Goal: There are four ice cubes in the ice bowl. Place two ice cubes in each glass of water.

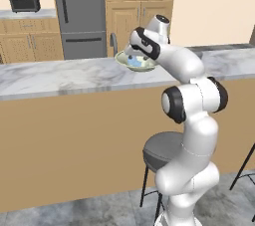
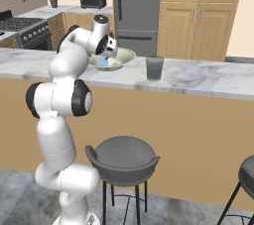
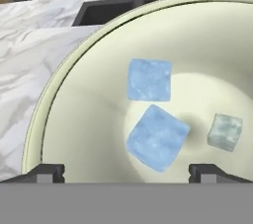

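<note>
At the bottom of the hand view, the gripper (image 3: 126, 172) hangs over the ice bowl (image 3: 74, 119), fingers (image 3: 47, 172) spread wide and holding nothing. Three ice cubes (image 3: 157, 137) lie inside. At right of centre in the right base view, one glass of water (image 2: 154, 68) stands on the marble counter (image 2: 198, 80).

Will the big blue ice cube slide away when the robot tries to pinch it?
It might. The big blue ice cube lies on the smooth, curved inside of the ice bowl, so a nudge could make it slide. It looks like a stiff block with flat sides, which should suit the open gripper. It sits turned cornerwise to the fingertips, so it may twist when squeezed.
</note>
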